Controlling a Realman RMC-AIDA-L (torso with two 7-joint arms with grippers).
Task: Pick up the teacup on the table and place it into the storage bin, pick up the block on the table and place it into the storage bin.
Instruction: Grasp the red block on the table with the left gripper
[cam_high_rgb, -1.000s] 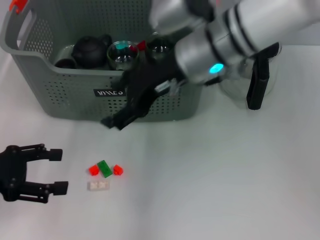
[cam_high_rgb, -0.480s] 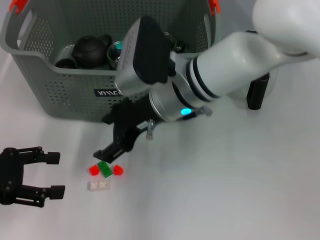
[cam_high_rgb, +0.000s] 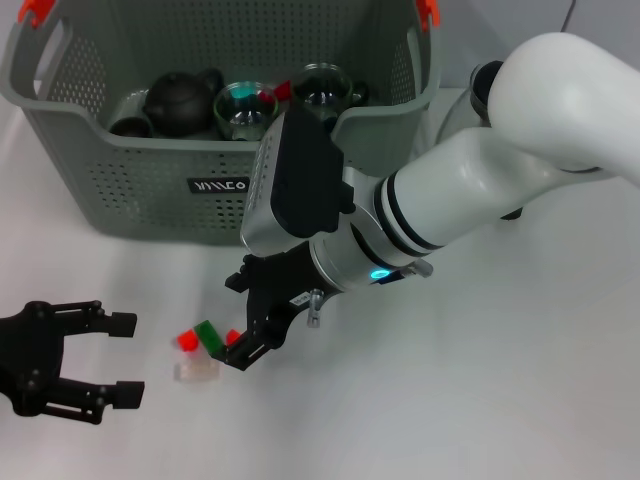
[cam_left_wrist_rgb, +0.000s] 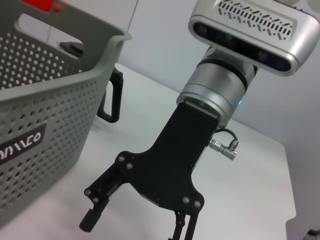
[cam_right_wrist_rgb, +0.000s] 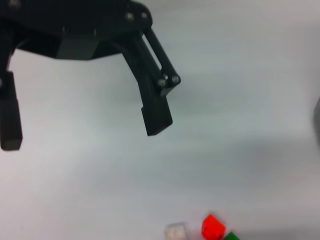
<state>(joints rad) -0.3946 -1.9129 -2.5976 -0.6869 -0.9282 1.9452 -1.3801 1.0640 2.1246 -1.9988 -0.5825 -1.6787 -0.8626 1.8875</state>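
The right tool (cam_high_rgb: 243, 340), fingers spread apart, hangs just over a cluster of small red, green and white plastic blocks (cam_high_rgb: 205, 344) on the white table (cam_high_rgb: 480, 400), in front of the grey-green perforated plastic storage bin (cam_high_rgb: 150, 190) holding glass teacups (cam_high_rgb: 247, 105). The left tool (cam_high_rgb: 110, 360), also apart, sits beside the blocks.
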